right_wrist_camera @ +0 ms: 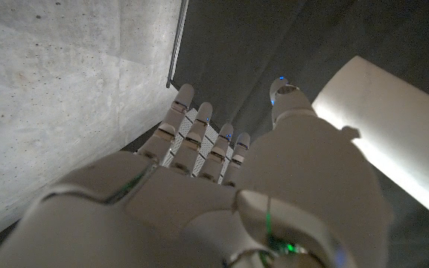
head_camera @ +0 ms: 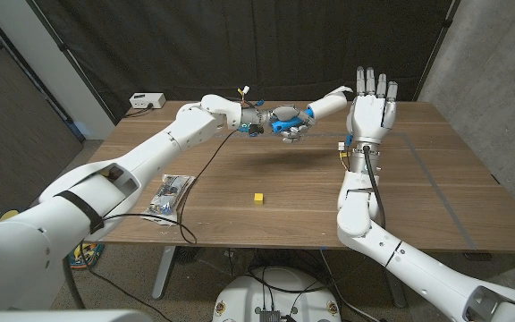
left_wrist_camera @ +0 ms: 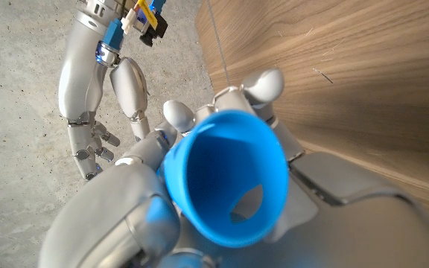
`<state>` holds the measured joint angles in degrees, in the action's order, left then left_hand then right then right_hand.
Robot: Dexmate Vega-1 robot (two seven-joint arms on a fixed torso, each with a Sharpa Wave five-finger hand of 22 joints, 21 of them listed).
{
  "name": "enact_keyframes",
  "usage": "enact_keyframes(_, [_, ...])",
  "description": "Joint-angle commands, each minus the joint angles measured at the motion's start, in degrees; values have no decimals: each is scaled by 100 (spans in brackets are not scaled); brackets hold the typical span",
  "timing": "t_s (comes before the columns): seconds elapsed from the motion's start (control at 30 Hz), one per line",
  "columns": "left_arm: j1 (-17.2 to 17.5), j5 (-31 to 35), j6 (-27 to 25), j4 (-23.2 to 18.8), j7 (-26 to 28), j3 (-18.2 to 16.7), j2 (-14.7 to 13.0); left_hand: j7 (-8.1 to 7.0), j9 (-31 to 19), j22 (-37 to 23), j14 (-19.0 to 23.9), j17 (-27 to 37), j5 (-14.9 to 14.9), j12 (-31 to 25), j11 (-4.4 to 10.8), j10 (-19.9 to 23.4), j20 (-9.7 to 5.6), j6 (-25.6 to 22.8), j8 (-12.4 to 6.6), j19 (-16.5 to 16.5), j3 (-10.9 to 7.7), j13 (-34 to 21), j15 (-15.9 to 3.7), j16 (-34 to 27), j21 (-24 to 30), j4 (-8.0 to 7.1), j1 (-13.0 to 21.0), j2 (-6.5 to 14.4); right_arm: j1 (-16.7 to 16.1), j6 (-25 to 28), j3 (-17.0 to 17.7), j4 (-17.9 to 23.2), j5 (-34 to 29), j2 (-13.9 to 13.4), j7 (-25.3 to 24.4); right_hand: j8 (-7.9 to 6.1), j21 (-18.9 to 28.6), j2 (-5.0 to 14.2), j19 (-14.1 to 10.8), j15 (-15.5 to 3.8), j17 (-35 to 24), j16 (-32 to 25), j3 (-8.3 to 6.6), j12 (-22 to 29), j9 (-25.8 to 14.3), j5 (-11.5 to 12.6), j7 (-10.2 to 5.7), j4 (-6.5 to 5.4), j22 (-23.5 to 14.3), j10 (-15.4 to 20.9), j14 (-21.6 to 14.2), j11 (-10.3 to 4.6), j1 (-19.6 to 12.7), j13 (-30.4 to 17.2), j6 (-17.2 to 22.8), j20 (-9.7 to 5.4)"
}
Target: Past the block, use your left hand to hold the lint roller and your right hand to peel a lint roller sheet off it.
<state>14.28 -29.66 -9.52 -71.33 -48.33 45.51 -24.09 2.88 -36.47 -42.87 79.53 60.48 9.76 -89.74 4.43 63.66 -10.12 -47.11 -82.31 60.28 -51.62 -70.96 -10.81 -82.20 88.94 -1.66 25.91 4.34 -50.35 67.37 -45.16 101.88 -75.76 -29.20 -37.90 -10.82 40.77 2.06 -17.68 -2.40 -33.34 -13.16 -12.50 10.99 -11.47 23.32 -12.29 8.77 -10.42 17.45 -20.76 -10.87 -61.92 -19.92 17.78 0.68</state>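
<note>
The left hand point(head_camera: 287, 125) is holding one lint roller point(head_camera: 316, 111) up in the air over the far half of the counter point(head_camera: 418, 179), well past the single small yellow block point(head_camera: 258, 198) that is sitting alone near the middle of the wood. The fingers of that hand are wrapping around the blue handle point(left_wrist_camera: 226, 175), whose hollow flared end is facing the left wrist camera, while the white sheet roll point(right_wrist_camera: 393, 141) is pointing toward the right side. The right hand point(head_camera: 372, 112) is standing upright just beside the tip of the roll, palm facing the dark curtain, with its fingers spread and straight and holding nothing; from the right wrist view the roll is lying close alongside the thumb, though whether it is touching cannot be told. So the holding step looks done, and the peeling step is only now being set up. The next move probably calls for the right hand to curl its fingers in, find the loose edge of the outer sheet and pinch it between thumb and fingertip, then pull away while the left hand is keeping the handle steady. Also on the counter there are one clear plastic packet point(head_camera: 170, 191) near the left edge and one small white box point(head_camera: 147, 101) at the far left corner.
</note>
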Motion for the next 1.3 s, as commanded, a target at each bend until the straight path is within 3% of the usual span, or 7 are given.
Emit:
enact_keyframes(0.03, [-97,30,127,284,-150,19,110,168,3,-24,67,9,11,-34,111,108,-136,-163,-19,21,-360,-8,-53,-6,-6,-379,-258,545,42,246,-53,-106,-194,82,232,-16,-38,4,1,-963,-34,-46,24,33,-2,40,-14,-19,-3,-15,18,32,-61,-10,-45,-50])
enact_keyframes(0.33, [-141,58,169,421,-213,26,170,167,-19,23,66,51,11,-34,112,103,-149,-135,-40,36,-354,-8,-78,-31,-25,-377,-262,543,73,-293,-66,-65,10,-11,-92,-82,-87,-159,47,-976,-211,-201,396,88,-7,-27,-11,-221,-14,34,66,17,286,-6,29,-86])
enact_keyframes(0.5, [-119,41,150,410,-220,6,153,175,-40,-9,68,68,13,-35,108,107,-146,-118,-56,29,-358,-8,-80,-37,-4,-379,-262,549,210,-673,-122,-250,137,3,-382,-165,-84,-155,-12,-1013,-270,-295,519,160,-12,-43,-17,-252,-23,216,-27,-102,316,-6,265,-87])
enact_keyframes(0.83, [-74,29,134,361,-217,-15,119,163,-39,11,67,27,11,-36,112,111,-146,-111,-68,29,-356,-8,-71,-4,-26,-384,-269,539,486,-918,-256,-475,73,-41,-298,-295,-44,153,-220,-1004,-121,-271,342,248,-22,116,-25,-124,-16,755,-387,-153,-105,40,870,-91])
enact_keyframes(0.87, [-67,27,127,346,-209,-18,112,163,1,25,73,33,10,-35,108,104,-147,-118,-45,35,-353,-8,-72,-10,-32,-383,-270,539,502,-913,-271,-474,64,-41,-223,-380,-36,222,-284,-1006,-90,-289,308,271,-27,120,-30,-100,-11,1011,-525,-161,-191,90,1220,-119])
enact_keyframes(1.1, [-34,29,105,252,-148,-38,67,167,-13,63,71,28,11,-37,121,117,-142,-151,-77,39,-348,-7,-67,-9,-51,-385,-278,540,597,-520,-455,-454,-500,-55,791,-374,-49,330,-307,-1032,2,-217,153,201,-9,144,-39,17,-9,1206,-611,-164,-517,203,1482,-144])
enact_keyframes(1.3, [-70,60,128,284,-155,-10,103,175,26,51,56,3,11,-36,112,115,-146,-144,-55,40,-345,-8,-72,13,-41,-382,-279,540,454,-368,-360,-344,-705,-71,904,-385,-61,472,-277,-1056,-92,-294,102,168,-13,80,-35,24,-14,1273,-624,-159,-713,249,1677,-182])
